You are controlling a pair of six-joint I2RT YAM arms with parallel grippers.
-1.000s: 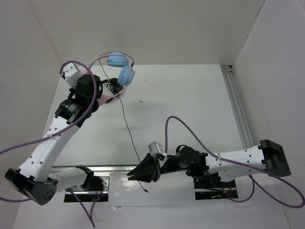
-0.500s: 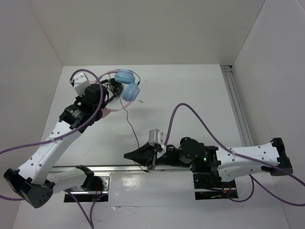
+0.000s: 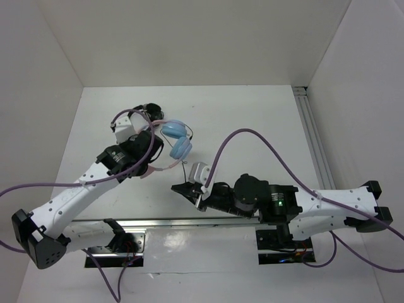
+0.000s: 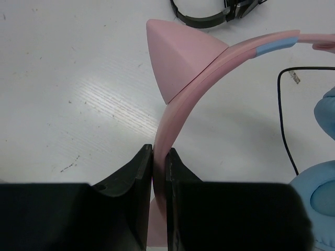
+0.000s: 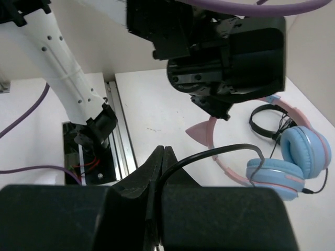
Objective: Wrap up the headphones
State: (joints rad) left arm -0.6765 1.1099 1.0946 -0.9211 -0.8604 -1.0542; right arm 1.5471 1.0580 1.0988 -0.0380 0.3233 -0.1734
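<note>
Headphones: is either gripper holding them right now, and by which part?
Both hold the headphones: the left gripper is shut on the pink headband beside a cat ear; the right gripper pinches the thin black cable.

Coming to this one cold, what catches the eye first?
The pink cat-ear headphones with blue cups stand out, left of centre in the top view, with their headband pinched between the left fingers. Just to their right, the right fingers are shut on the thin black cable.
</note>
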